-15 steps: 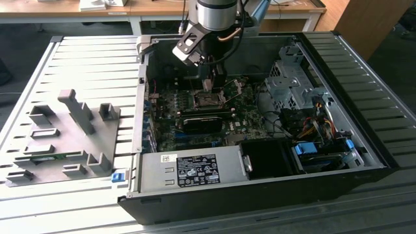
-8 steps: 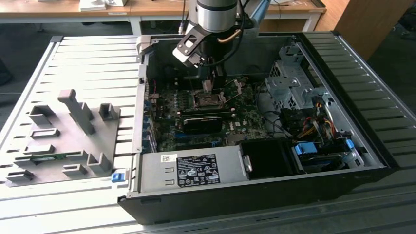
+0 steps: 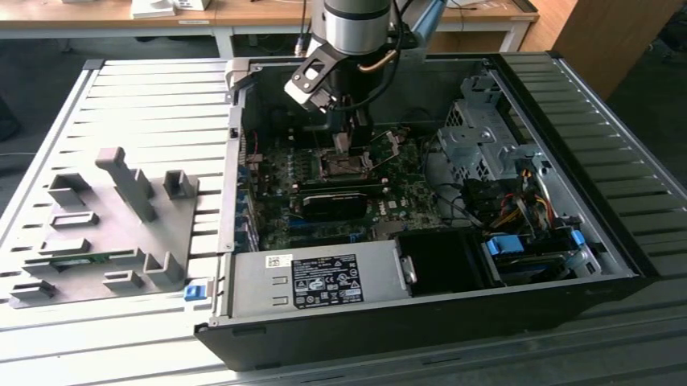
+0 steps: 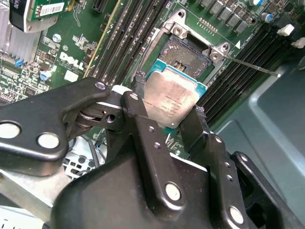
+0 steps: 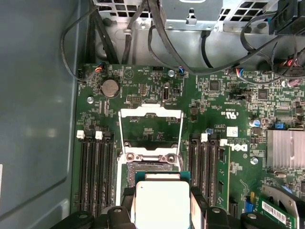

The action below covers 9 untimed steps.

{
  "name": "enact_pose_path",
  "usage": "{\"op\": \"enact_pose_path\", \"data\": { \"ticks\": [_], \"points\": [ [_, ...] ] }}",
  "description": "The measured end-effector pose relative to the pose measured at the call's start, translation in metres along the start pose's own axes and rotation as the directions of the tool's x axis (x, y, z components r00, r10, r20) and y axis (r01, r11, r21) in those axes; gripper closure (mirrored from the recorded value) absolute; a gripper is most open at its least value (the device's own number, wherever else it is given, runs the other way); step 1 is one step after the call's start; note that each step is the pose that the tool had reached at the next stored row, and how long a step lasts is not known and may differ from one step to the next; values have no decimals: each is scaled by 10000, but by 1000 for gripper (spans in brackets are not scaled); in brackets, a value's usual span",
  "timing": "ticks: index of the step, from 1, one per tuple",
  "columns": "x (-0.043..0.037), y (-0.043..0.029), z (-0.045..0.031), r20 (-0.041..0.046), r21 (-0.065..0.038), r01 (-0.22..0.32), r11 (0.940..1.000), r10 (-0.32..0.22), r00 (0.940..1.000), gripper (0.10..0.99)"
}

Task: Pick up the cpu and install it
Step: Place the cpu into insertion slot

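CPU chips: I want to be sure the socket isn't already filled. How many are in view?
1. The cpu is held by the gripper, between its fingers, over the open socket, which looks empty where visible. The chip hides part of it.

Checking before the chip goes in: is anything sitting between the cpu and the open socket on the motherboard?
Nothing visible. The gripper holds the cpu close above the bare socket, and the socket's metal frame is flipped back, clear of it.
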<state>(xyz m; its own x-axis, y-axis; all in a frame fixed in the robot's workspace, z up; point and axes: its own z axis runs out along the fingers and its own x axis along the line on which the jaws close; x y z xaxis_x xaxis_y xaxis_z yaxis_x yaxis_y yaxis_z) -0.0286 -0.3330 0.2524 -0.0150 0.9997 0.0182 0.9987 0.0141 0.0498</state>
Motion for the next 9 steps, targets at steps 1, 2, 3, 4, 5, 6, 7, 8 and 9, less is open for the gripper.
{"op": "enact_pose_path", "data": {
  "ticks": [1, 2, 3, 4, 5, 6, 7, 8, 9],
  "points": [
    [0, -10, 5, 0, 0, 2, 10000, -2, 10000, 545],
    [0, -22, 10, 1, 1, 1, 10000, -1, 10000, 545],
    [1, -28, 15, 0, 1, 2, 10000, -2, 10000, 545],
    [3, -30, 20, 1, 2, 1, 10000, -1, 10000, 545],
    [6, -30, 25, 2, 2, 1, 10000, -1, 10000, 545],
    [9, -31, 31, 2, 2, 1, 10000, -1, 10000, 545],
    [12, -32, 38, 0, 1, 1, 10000, -1, 10000, 545],
    [14, -33, 45, 0, 1, 1, 10000, -1, 10000, 545],
    [17, -34, 53, -1, 0, 1, 10000, -1, 10000, 545]
  ]
}}
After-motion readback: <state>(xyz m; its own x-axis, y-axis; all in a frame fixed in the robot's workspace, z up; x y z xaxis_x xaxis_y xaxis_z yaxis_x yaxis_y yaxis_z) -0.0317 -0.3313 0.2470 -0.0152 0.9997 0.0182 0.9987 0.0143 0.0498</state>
